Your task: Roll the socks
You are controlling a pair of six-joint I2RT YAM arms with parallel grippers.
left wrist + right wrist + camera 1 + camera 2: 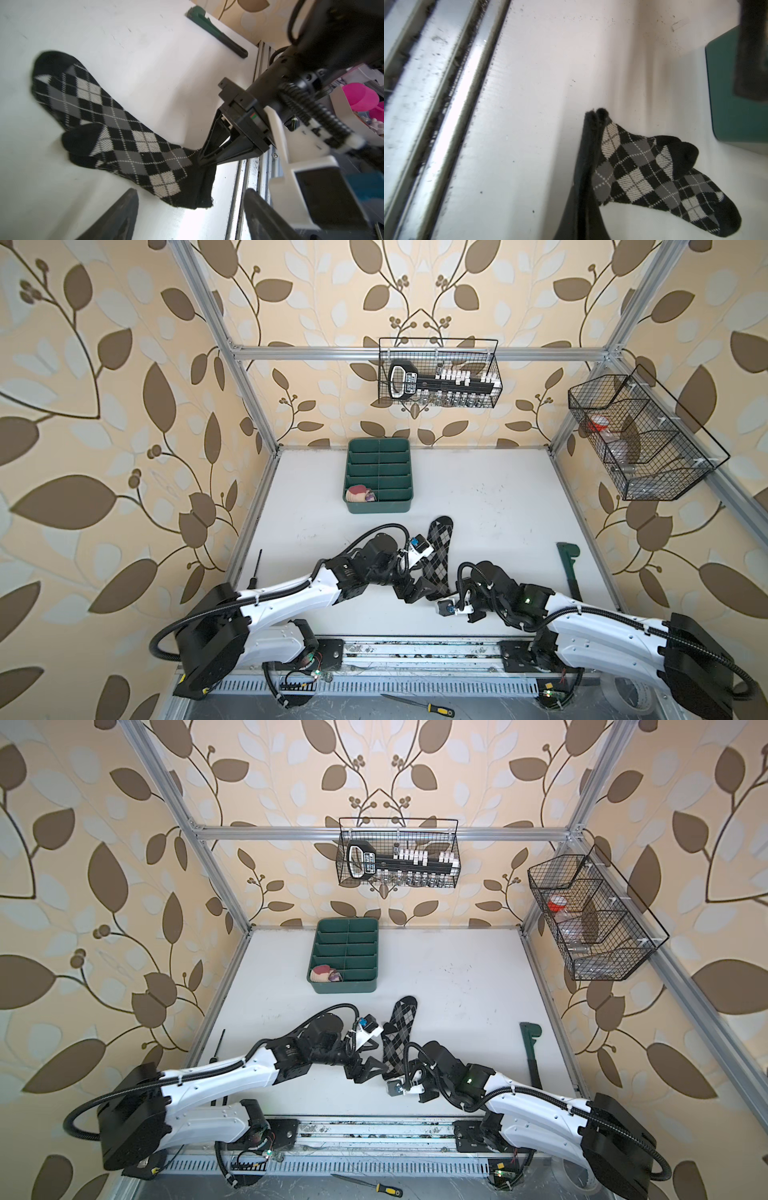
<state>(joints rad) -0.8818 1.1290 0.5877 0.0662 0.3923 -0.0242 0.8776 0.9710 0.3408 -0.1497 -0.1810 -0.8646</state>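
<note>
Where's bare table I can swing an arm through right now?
Widest bare table lies between the green tray and right frame, and between the argyle sock and wrench. A smaller patch sits left of the tray. Crowded: front centre, where left gripper and right gripper meet at the sock's cuff.

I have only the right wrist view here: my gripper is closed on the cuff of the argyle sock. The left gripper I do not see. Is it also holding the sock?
Observer: No. The left gripper is open beside the cuff of the argyle sock and holds nothing.
Operator: And the beige sock, where is it?
Observer: The beige sock sits bundled in the near left compartment of the green tray.
Operator: Is any other thing on my side of the table?
Observer: A green wrench lies near the right edge of the table, apart from the sock.
</note>
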